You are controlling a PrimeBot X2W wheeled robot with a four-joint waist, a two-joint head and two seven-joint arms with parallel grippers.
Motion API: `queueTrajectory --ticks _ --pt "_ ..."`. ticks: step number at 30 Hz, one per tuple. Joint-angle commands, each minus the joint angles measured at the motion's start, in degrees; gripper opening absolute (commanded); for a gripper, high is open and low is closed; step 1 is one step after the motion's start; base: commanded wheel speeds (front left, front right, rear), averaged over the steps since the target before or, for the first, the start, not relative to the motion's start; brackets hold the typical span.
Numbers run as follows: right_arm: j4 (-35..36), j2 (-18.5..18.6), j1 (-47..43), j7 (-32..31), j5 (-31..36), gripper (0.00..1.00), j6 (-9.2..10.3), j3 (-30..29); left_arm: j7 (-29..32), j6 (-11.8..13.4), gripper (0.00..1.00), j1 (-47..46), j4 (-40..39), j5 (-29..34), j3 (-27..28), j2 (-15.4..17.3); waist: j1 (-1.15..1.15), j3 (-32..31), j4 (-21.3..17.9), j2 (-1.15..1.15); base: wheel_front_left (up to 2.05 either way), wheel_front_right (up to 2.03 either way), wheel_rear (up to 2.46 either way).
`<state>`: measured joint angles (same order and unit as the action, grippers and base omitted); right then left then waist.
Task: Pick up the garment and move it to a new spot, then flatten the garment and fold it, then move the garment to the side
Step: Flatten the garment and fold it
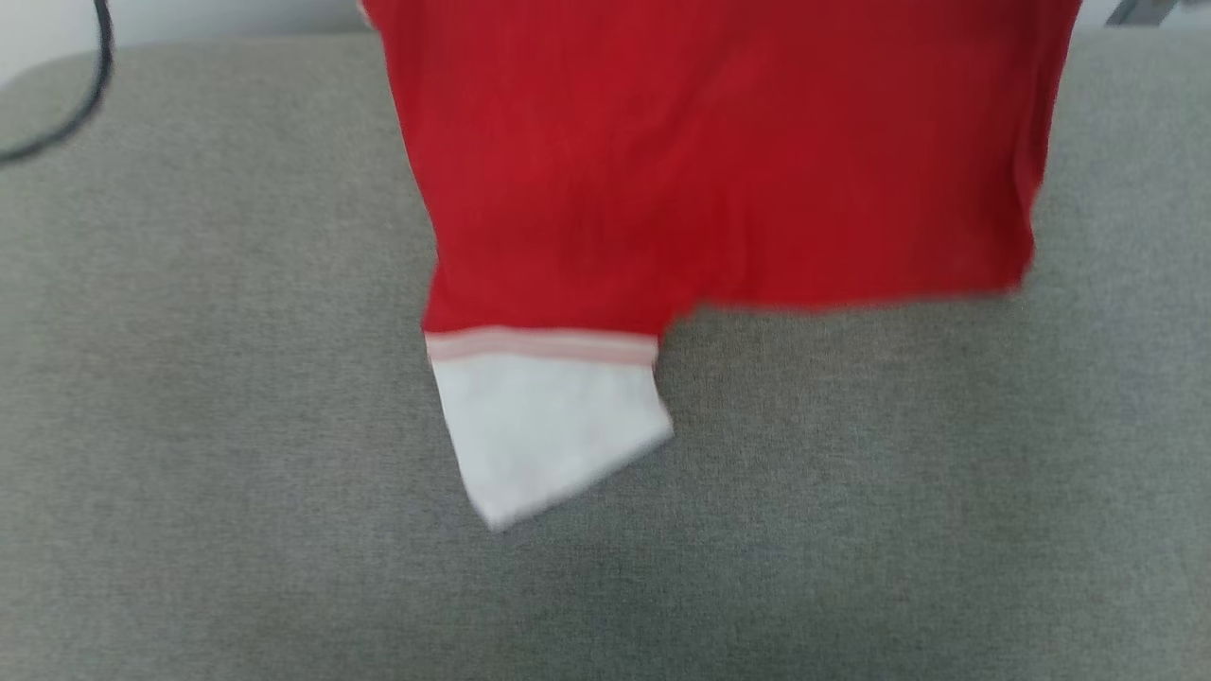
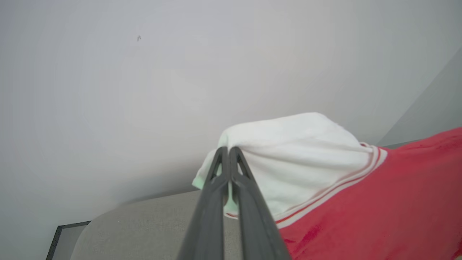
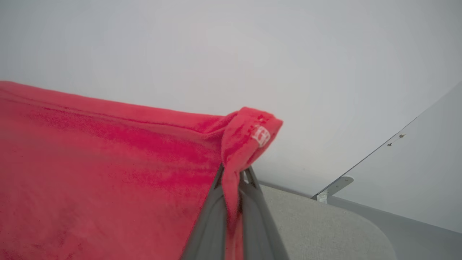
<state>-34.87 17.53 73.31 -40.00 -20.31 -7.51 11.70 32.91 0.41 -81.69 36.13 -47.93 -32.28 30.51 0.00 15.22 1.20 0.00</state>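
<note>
Holding red shirt (image 1: 719, 161) aloft over grey padded surface (image 1: 189, 397), long axis stretched side to side: left gripper (image 2: 229, 150) pinched on white sleeve end (image 2: 299, 151), right gripper (image 3: 234, 178) pinched on red corner.

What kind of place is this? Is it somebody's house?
Probably a plain indoor workroom for a robot, not a lived-in house, though that's a guess. The garment hangs over a grey cloth-covered table, the wall is bare white, and a black cable trails nearby.
</note>
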Motion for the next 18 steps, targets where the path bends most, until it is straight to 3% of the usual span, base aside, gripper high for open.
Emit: queueTrajectory --ticks 1,5,8,9,13,15,18 --pt "-2.5 -1.4 2.6 3.9 2.7 0.00 0.04 -1.6 -3.9 -0.8 0.00 -3.6 2.4 1.9 0.2 -0.7 0.00 2.7 -0.8 0.00 0.00 0.00 0.00" --pt "-8.1 -4.1 7.9 13.6 9.6 0.00 0.04 -4.2 -13.0 -1.6 0.00 -10.2 7.8 5.2 0.6 -1.9 0.00 6.0 -1.3 0.00 0.00 0.00 0.00" --pt "-11.0 -5.3 12.1 24.3 16.0 0.00 0.04 -7.5 -22.8 -1.7 0.00 -15.3 10.7 8.4 0.9 -2.7 0.00 8.1 -1.3 0.00 0.00 0.00 0.00" --pt "-11.0 -5.3 12.1 24.3 16.0 0.00 0.04 -7.5 -22.8 -1.7 0.00 -15.3 10.7 8.4 0.9 -2.7 0.00 8.1 -1.3 0.00 0.00 0.00 0.00" --pt "-13.8 -7.2 15.3 38.5 25.5 0.00 0.04 -13.2 -38.0 -2.4 0.00 -20.0 13.4 12.3 0.8 -3.7 0.00 9.8 -0.8 0.00 0.00 0.00 0.00" --pt "-15.4 -7.6 16.1 41.9 30.4 0.00 0.04 -15.9 -43.6 -3.1 0.00 -21.1 15.1 13.0 0.9 -4.5 0.00 10.3 -0.3 0.00 0.00 0.00 0.00" --pt "-18.5 -9.0 15.0 44.4 35.5 0.00 0.04 -18.8 -46.4 -5.2 0.00 -19.7 18.0 13.2 0.1 -5.1 0.00 10.3 0.2 0.00 0.00 0.00 0.00"
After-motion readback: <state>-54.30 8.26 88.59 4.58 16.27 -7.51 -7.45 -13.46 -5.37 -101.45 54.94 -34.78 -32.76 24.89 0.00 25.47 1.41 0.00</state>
